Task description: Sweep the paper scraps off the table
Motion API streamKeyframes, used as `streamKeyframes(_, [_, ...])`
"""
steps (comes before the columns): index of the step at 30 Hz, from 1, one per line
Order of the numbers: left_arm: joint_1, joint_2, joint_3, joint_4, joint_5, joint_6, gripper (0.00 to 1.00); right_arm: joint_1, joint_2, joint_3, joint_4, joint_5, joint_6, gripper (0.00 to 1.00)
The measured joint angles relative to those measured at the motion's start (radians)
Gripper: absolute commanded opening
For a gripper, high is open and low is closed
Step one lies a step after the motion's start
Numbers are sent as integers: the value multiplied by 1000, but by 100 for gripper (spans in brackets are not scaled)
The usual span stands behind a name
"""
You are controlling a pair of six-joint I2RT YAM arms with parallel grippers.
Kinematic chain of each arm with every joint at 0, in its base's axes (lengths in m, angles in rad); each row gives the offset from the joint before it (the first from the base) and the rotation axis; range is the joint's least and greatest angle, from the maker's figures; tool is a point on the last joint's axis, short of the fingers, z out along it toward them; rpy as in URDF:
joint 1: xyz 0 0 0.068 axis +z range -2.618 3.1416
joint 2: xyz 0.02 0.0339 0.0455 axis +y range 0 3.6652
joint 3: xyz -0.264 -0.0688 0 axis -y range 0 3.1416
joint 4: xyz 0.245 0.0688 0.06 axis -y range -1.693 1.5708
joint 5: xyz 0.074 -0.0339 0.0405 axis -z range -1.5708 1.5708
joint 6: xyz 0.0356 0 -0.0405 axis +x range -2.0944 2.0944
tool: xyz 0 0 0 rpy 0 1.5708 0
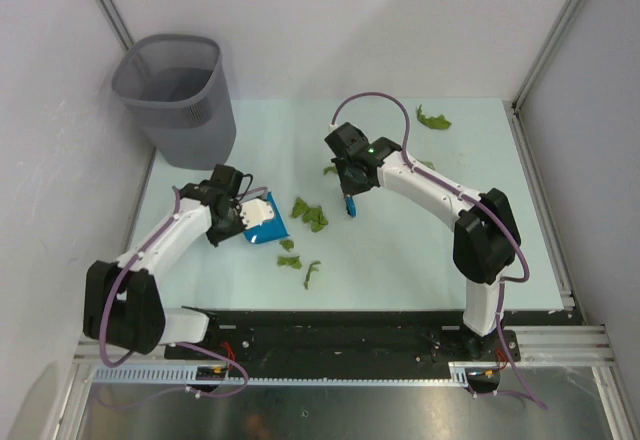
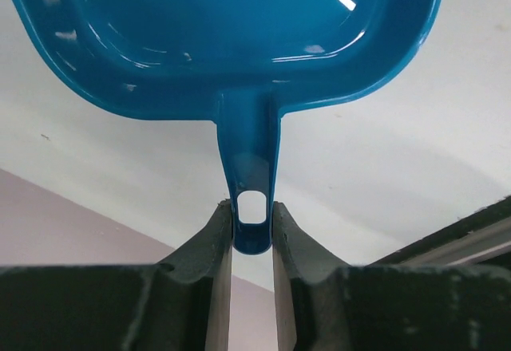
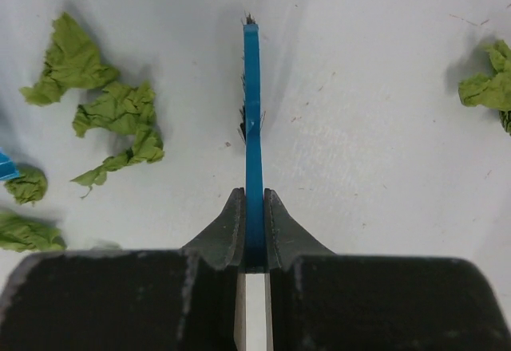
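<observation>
Pale mint desk [image 1: 420,260], walled in by white panels and metal posts, carries the work. The left tool [image 2: 252,217] is clenched on the handle of a blue dustpan [image 2: 239,40]. The right tool [image 3: 253,207] is clamped tight on a thin blue brush [image 3: 252,104], whose far end points down at the surface.

Most of the green paper scraps [image 1: 309,214] lie in a loose cluster mid-desk, between pan and brush. Two more sit nearer the arm bases, one lies just behind the right wrist, and a stray scrap [image 1: 432,118] rests well apart near the far edge. None can be seen in the pan.

The step in hand looks like the gathering stroke, with the brush just right of the cluster and the pan just left of it. The next move likely calls for a low leftward sweep, the pan's lip set flat on the desk.

Open room lies to the right and far side. The left is tighter, with a grey wastebasket [image 1: 175,95] at the far-left corner. The stray scrap sits close to the far edge, where a careless stroke could push it against the wall.
</observation>
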Motion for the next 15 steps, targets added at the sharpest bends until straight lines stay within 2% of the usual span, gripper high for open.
streamKeyframes(9, [0, 220, 105, -1, -60, 15, 0, 24, 40, 100, -23, -61, -2, 0])
streamKeyframes(15, [0, 312, 168, -1, -61, 15, 0, 47, 101, 141, -35, -114, 1, 0])
